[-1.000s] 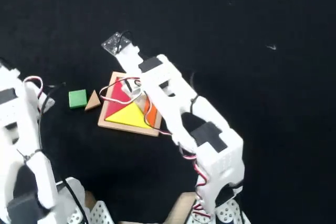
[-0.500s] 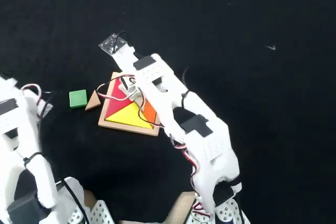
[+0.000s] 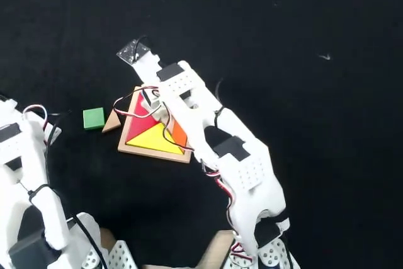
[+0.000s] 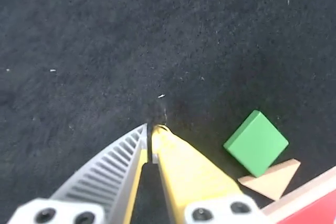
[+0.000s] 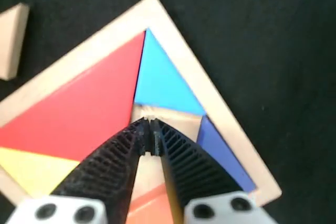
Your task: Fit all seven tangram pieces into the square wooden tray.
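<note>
The square wooden tray (image 3: 133, 145) lies left of the table's middle and holds red (image 3: 140, 113), yellow (image 3: 153, 138) and orange (image 3: 179, 135) pieces. In the right wrist view it also holds a light blue triangle (image 5: 157, 80) and a dark blue piece (image 5: 223, 153). My right gripper (image 5: 148, 124) is shut with nothing in it, its tips over a bare wooden gap (image 5: 178, 121) between those pieces. A green square (image 3: 93, 118) and a plain wooden triangle (image 3: 112, 121) lie on the cloth just left of the tray. My left gripper (image 4: 150, 128) is shut and empty, a short way from the green square (image 4: 256, 142).
The right arm (image 3: 208, 137) stretches from the near edge across the tray and hides its right side. The left arm (image 3: 25, 181) stands at the near left. The black cloth is bare to the right and toward the far edge.
The right arm has swung a little to the left and farther over the tray. The left arm has drawn back toward the near edge. No piece has moved.
</note>
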Robot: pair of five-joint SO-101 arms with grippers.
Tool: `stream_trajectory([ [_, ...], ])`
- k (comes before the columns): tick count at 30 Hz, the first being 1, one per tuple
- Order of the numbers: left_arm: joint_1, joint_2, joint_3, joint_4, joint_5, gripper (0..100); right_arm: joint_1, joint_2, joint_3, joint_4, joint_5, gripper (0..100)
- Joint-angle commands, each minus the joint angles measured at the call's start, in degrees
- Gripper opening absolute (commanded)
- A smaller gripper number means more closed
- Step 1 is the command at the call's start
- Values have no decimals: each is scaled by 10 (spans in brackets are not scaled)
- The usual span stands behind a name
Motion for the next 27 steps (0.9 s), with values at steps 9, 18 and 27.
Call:
stream_trajectory([
  [9, 20, -21, 6, -33, 3, 33, -28, -40, 61, 72, 65, 11],
  [18, 20, -21, 6, -33, 3, 33, -69, -81, 139, 95, 104, 11],
  [27, 20, -21, 6, -33, 3, 33, -79, -249, 312, 31, 139, 11],
])
